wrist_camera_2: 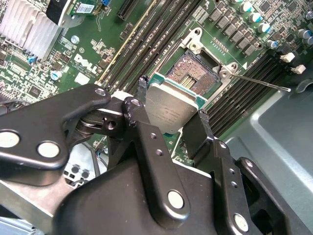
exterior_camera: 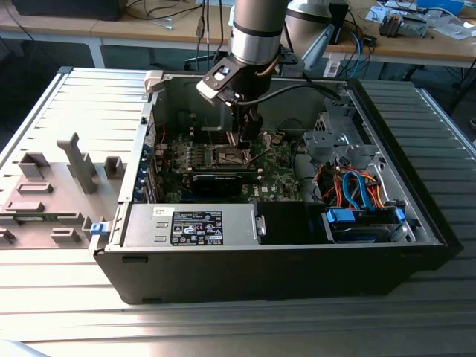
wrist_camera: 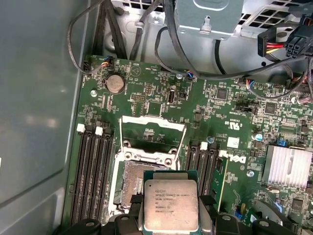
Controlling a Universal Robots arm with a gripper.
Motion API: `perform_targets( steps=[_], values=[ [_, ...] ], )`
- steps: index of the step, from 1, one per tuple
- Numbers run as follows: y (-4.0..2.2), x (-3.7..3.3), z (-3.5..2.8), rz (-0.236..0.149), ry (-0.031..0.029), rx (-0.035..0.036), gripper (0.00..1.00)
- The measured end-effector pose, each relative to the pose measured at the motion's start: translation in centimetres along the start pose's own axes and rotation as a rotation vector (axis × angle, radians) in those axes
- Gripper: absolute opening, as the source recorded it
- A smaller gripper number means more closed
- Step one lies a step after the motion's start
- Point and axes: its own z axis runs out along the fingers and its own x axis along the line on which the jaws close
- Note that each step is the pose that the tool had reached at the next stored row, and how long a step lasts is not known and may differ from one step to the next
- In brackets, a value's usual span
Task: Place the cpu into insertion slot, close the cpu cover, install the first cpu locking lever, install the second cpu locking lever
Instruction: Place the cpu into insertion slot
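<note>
**Gripper clamped on cpu above the open socket**

Black finger links of the gripper [wrist_camera_2: 172, 108] sit closest to the lens in the second wrist view. Its two fingers are closed on opposite edges of the cpu [wrist_camera: 171, 205], metal face toward the cameras. The chip hangs over the insertion slot [wrist_camera_2: 193, 71], overlapping one side of it rather than centred. I judge it not yet seated. The cpu cover [wrist_camera: 152, 121] is swung open and lies off the socket's far side. One thin locking lever [wrist_camera_2: 258, 81] is released and points out past a socket corner.

Risks (judgement):
- With this offset, a corner could land on the silver rim.
- A tilted chip could scrape the exposed contacts.
- The fingers flank the chip closely, so they could catch the rim or the lever.

Surroundings: the socket sits mid-motherboard between two banks of memory slots [wrist_camera: 93, 176]. A finned heat sink [wrist_camera: 288, 166] stands toward one board edge, and a coin battery [wrist_camera: 115, 84] lies near a corner. The board lies in an open computer case [exterior_camera: 260, 279] on a ribbed grey metal table [exterior_camera: 223, 327]. Grey fixtures [exterior_camera: 80, 165] stand at the exterior view's left. Wooden benches [exterior_camera: 111, 30] carrying cables run behind.
</note>
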Motion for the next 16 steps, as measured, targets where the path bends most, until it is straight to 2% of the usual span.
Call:
perform_targets(
  steps=[16],
  values=[
    [0.0, 0.0, 0.01, 0.038, 0.0017, 0.0006, 0.54]
  ],
)
